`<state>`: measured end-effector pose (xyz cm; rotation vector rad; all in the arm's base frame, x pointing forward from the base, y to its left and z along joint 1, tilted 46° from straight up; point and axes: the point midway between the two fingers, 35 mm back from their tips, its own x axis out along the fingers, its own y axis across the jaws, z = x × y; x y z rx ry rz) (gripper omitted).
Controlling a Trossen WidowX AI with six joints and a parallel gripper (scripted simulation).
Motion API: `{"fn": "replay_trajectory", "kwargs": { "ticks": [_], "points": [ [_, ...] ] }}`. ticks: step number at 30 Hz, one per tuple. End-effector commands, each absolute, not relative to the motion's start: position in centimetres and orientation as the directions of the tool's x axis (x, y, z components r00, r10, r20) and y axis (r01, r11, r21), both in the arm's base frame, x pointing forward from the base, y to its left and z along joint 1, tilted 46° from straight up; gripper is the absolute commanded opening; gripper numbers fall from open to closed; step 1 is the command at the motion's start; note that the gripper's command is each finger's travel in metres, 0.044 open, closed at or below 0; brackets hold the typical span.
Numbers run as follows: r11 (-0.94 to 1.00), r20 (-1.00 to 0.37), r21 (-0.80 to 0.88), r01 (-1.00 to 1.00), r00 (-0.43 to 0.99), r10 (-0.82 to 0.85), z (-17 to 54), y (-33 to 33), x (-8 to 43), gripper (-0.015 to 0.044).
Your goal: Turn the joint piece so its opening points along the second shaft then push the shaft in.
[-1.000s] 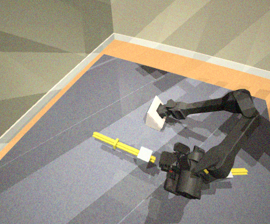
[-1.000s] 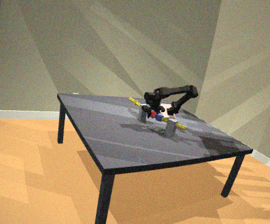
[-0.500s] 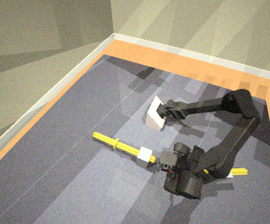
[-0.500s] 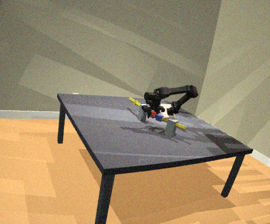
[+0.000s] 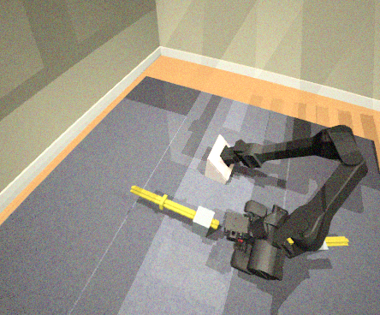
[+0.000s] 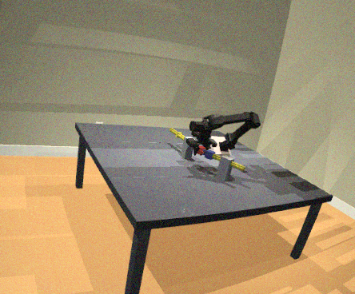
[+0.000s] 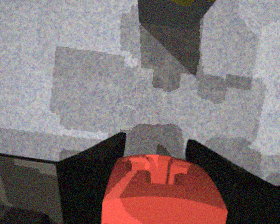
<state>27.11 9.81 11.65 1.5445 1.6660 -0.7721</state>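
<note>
The joint piece, red, lies between the two fingers. My gripper is shut on it, a finger on each side; in the top view the hand hides it. Blue hinge part sits beside it on the fixed yellow shaft, which runs through the fixed block. The second yellow shaft, with a collar, lies in the second block. Its inner end stops short of the hand. Which way the opening points is hard to tell.
The arm's pale wedge-shaped base stands behind the shafts on the dark table. The arm reaches around over the fixed shaft and hides part of it in the top view. Shadows cross the table.
</note>
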Motion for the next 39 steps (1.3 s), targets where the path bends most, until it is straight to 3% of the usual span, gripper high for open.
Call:
{"fn": "replay_trajectory", "kwargs": {
  "ticks": [1, 8, 22, 31, 39],
  "points": [
    [0.100, -0.829, 0.047, 0.994, -0.017, 0.559, 11.7, 9.8, 27.1, 0.0252],
    [0.100, -0.829, 0.047, 0.994, -0.017, 0.559, 11.7, 9.8, 27.1, 0.0436],
    [0.107, -0.820, 0.042, 0.993, -0.027, 0.572, 11.6, 9.7, 27.0, 0.0440],
    [0.145, -0.652, 0.025, 0.989, -0.093, 0.753, 12.1, 8.7, 26.6, 0.0440],
    [0.091, -0.496, 0.068, 0.994, -0.045, 0.867, 13.2, 7.6, 27.3, 0.0440]
  ]
}}
